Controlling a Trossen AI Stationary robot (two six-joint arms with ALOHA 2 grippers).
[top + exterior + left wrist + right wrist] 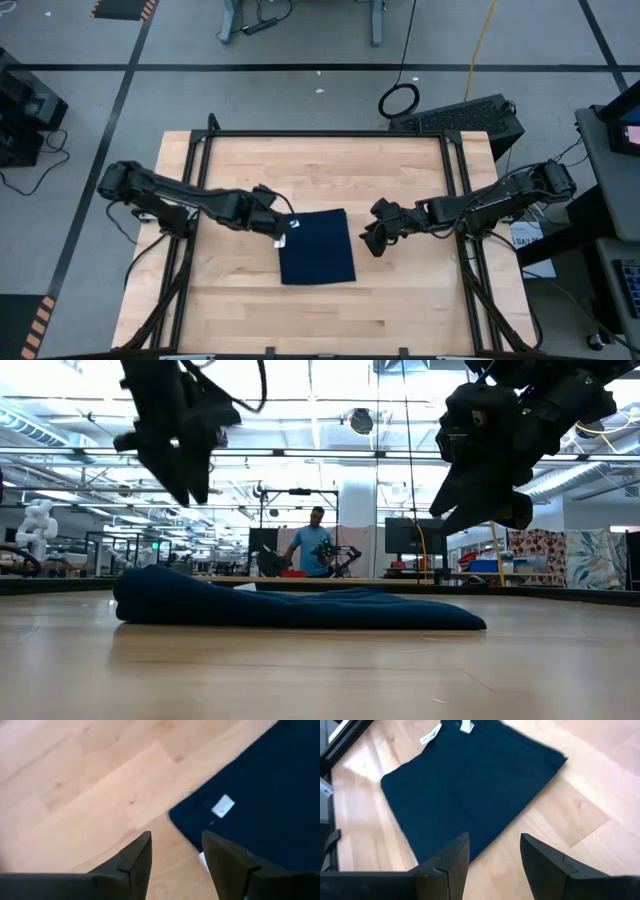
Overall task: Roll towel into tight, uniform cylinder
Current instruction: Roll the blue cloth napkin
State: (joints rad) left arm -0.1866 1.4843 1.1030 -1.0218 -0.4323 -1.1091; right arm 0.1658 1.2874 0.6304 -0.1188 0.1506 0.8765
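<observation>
**Towel folded flat, rolling not yet visible**

Table of pale wood planks in a black metal frame (240,310) fills the middle of the high view, with grey floor around it. Two dark jointed arms reach inward from the frame's left and right edges.

Towel, a plain dark navy soft cloth (316,246), lies near the table's centre in the high view as a flat, roughly square pad. In the low view it is a low mound across the middle of the frame, thicker at its left end and thinning to the right; this suggests folded layers, not a cylinder. No rolled edge shows in any view, so by these pictures the whole rolling remains to be done.

Left gripper (281,231) sits at the towel's upper left corner in the high view. Its wrist view shows the two dark fingers spread, with bare wood between them and the cloth's corner just beyond; nothing is pinched.

Right gripper (372,238) hovers just off the towel's right edge, lifted clear of the table in the low view. Its fingers stand spread and empty in its wrist view, the towel lying ahead.

Small white tag (223,805) lies on the cloth near the left gripper's corner; a second white label (430,734) juts from the edge there.
</observation>
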